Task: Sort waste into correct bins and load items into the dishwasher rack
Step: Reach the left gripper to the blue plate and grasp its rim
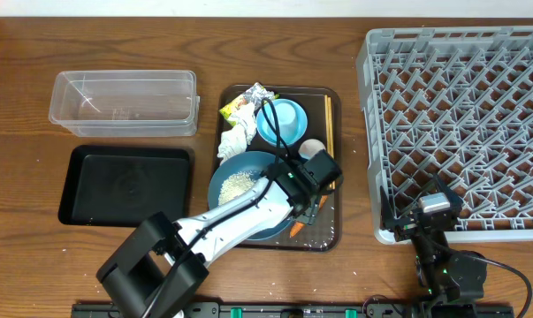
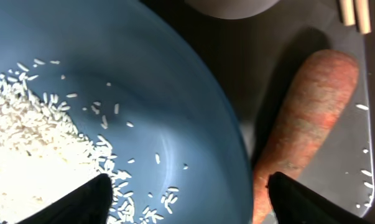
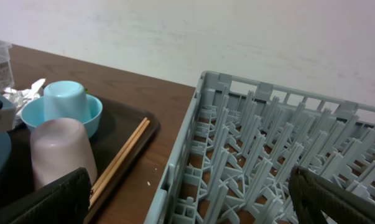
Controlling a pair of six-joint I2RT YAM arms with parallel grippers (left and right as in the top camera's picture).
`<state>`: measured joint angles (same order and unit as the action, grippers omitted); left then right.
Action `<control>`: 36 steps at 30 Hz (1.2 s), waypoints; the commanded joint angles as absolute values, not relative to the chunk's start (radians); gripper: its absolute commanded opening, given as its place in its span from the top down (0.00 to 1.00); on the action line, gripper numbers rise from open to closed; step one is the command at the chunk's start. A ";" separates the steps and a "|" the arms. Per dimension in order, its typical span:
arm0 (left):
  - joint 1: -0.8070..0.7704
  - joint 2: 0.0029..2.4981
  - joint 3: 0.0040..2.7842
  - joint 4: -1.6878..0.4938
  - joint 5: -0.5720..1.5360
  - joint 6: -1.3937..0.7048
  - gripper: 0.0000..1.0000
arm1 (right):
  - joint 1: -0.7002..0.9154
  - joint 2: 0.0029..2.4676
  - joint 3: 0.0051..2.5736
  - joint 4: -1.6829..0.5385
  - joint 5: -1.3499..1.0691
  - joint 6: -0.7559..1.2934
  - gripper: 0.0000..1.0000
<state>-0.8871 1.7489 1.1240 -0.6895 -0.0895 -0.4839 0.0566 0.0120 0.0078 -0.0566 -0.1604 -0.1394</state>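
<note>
My left gripper hangs low over the brown tray, open. One finger is above the dark blue plate by the white rice. The other finger is at the orange carrot, which lies beside the plate's rim. The carrot pokes out at the plate's near right. My right gripper is open at the grey rack's front left corner, nothing between its fingers. On the tray are also a wrapper, a tissue, a light blue cup in its bowl, a white cup and chopsticks.
The clear tub stands at the back left with the black tray in front of it, both left of the brown serving tray. The rack's near wall rises just right of the chopsticks.
</note>
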 commanded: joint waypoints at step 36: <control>-0.888 1.801 1.117 -0.679 -0.087 -0.495 0.81 | 0.046 0.007 0.006 -0.060 -0.158 -0.147 0.01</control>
<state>-0.8886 1.7935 1.1233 -0.6720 -0.0772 -0.4973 0.0566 0.0120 0.0078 -0.0570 -0.1604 -0.1394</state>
